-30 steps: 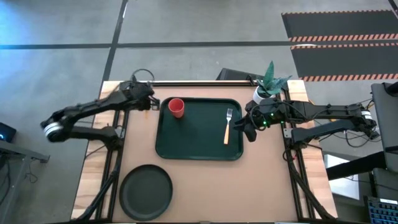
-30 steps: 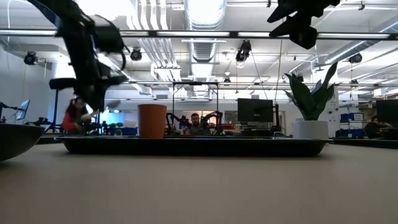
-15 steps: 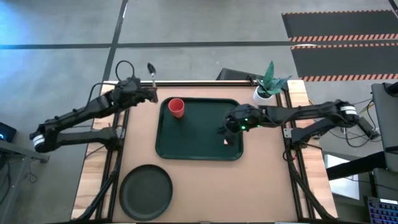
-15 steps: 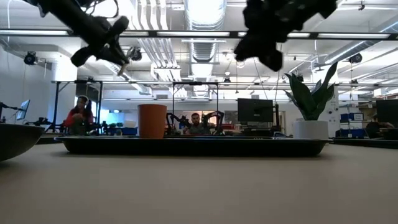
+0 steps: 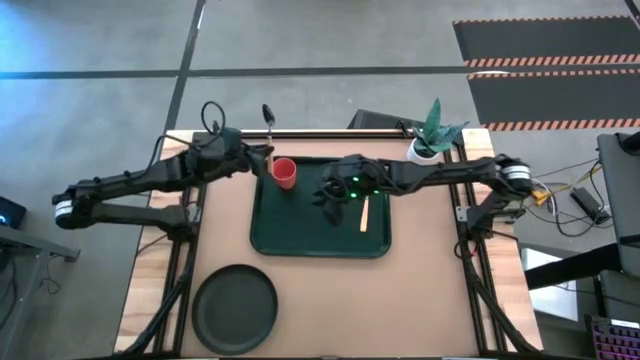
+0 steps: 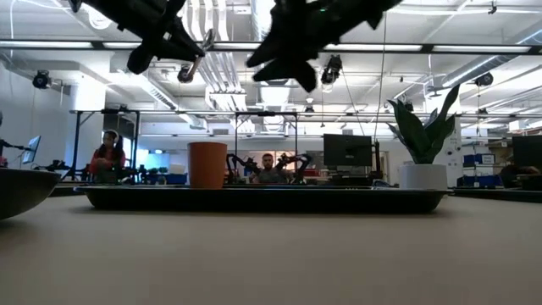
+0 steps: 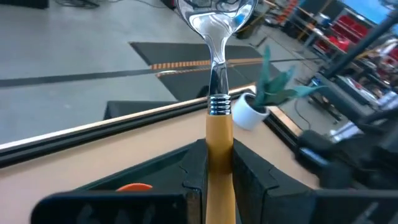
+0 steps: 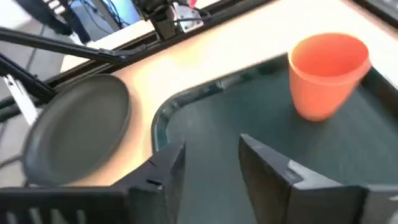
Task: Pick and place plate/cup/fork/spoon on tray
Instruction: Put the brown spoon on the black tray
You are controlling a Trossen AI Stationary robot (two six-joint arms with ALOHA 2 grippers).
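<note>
My left gripper [image 5: 256, 156] is shut on the orange-handled spoon [image 5: 268, 114], raised above the dark green tray's [image 5: 300, 235] far left corner, beside the red cup [image 5: 284, 172] that stands on the tray. My right gripper [image 5: 328, 196] hangs open and empty over the tray's middle; in its wrist view [image 8: 208, 163] the cup [image 8: 326, 74] is ahead of it. The fork [image 5: 366, 214] lies flat on the tray's right part, its tines partly under my right arm. The dark plate [image 5: 235, 308] rests on the table near the front left. My left gripper pinches the spoon's orange handle [image 7: 219, 163] between its two fingers, which lie along the handle. The silver bowl [image 7: 214, 14] sticks out ahead of the fingertips, toward the table's far side. The spoon is lifted clear of table and tray, as the low view [image 6: 196, 59] shows.
A white pot with a green plant [image 5: 424, 148] stands at the table's far right corner, by my right arm. Bare table lies in front of the tray and to its right. People and other equipment show in the room behind.
My left gripper has risen from the table beside the tray's left edge with the spoon lifted clear, tipped the bowl toward the far side, and gone right toward the cup. My right gripper has gone from the tray's right edge toward the table's left, over the tray's middle.
</note>
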